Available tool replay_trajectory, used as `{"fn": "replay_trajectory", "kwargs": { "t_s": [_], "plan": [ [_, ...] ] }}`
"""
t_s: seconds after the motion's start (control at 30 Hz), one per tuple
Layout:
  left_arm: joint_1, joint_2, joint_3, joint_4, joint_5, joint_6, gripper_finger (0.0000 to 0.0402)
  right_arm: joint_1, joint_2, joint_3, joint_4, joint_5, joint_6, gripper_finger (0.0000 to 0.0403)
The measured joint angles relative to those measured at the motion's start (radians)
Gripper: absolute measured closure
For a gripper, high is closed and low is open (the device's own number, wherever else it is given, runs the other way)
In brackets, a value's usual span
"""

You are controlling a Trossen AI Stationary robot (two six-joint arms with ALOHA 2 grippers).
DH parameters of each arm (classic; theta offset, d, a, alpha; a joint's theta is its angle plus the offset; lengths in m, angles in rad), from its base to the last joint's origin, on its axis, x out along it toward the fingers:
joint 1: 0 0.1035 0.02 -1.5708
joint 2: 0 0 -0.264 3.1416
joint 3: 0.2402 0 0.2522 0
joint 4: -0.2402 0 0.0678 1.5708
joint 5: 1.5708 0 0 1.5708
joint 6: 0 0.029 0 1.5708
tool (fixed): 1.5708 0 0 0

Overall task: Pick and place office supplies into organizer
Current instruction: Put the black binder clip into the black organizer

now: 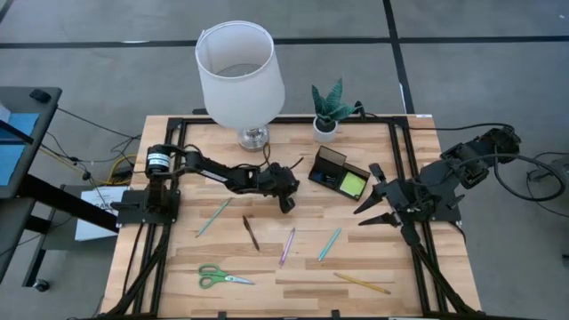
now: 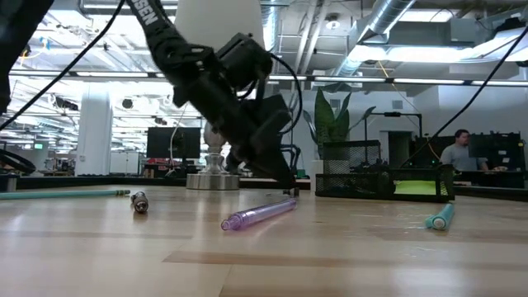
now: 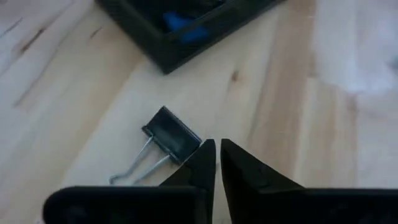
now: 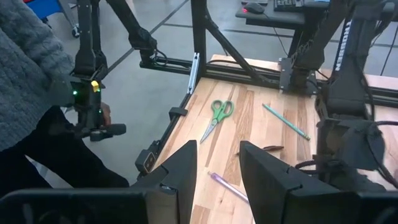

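The left gripper (image 3: 216,163) is sitting nearly closed just beside the binder clip (image 3: 171,135), near the organizer (image 1: 339,172), and gripping nothing; it needs reopening and centring over the clip, while the right gripper (image 1: 377,210) is waiting partly open

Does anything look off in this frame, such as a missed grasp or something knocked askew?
Yes. In the left wrist view, the left gripper is nearly shut, but the black binder clip lies on the table beside its fingertips, not between them. It looks like a missed grasp near the organizer. Nothing else stands out.
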Motion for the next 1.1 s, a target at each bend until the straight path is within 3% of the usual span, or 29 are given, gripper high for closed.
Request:
{"fn": "replay_trajectory", "kwargs": {
  "t_s": [0.13,0.3,0.43,0.7,0.87,1.1],
  "plan": [
    [0.004,0.001,0.067,-0.156,0.027,0.025,0.0361,0.0,0.0,0.0,0.0,-0.003,0.0,0.0289],
    [-0.019,0.0,0.136,-0.288,0.049,0.229,0.0313,0.0,0.0,0.0,0.0,-0.004,0.0,0.0289],
    [-0.019,-0.003,0.15,-0.29,0.082,0.351,0.0261,0.0,0.0,0.0,0.0,-0.005,0.0,0.0289],
    [0.007,-0.003,0.151,-0.275,0.053,0.577,0.0171,0.0,0.0,0.0,0.0,-0.005,0.0,0.0289],
    [0.053,-0.004,0.151,-0.273,0.066,0.681,0.0153,0.0,0.0,0.0,0.0,-0.005,0.0,0.0289],
    [0.117,-0.002,0.152,-0.245,0.268,0.78,0.0152,0.0,0.0,0.0,0.0,-0.004,0.0,0.0289]
  ]
}}
